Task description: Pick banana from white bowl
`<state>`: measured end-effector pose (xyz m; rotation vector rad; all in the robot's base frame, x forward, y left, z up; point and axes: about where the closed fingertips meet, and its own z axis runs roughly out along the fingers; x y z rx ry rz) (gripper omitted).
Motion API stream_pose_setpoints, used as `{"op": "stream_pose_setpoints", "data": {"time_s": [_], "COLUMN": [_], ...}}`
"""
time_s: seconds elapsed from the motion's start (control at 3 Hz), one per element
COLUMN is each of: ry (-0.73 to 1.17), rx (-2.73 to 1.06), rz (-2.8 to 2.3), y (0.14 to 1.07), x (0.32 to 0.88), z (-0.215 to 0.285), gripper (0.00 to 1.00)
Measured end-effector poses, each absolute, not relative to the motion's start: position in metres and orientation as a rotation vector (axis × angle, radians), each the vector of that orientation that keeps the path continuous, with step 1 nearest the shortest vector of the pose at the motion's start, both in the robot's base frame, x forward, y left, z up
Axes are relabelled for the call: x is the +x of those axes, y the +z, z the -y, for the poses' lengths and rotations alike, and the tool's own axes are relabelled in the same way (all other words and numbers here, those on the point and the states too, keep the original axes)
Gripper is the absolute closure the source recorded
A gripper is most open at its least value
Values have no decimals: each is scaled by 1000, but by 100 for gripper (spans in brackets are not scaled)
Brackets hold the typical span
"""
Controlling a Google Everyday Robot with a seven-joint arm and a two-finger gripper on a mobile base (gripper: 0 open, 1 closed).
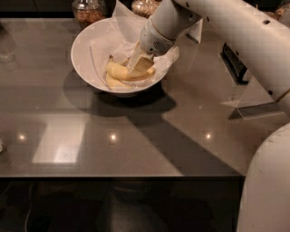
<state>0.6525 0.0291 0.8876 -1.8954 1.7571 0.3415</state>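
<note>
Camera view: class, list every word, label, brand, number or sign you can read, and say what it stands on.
None can be read here.
The hand, down in the white bowl over the banana, shows no lettering.
The glass jars behind the bowl show no readable label.
The dark object at the right shows no text.
</note>
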Motion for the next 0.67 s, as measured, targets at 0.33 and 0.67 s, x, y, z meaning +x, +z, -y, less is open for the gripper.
{"op": "stream_pose_setpoints", "data": {"time_s": [0.33,0.67], "ry": [372,382], "rx": [-1905,-1915], "rz": [-1774,-1776], "y": [871,863], "x": [655,661], "z": [-33,-36], "gripper": [54,35]}}
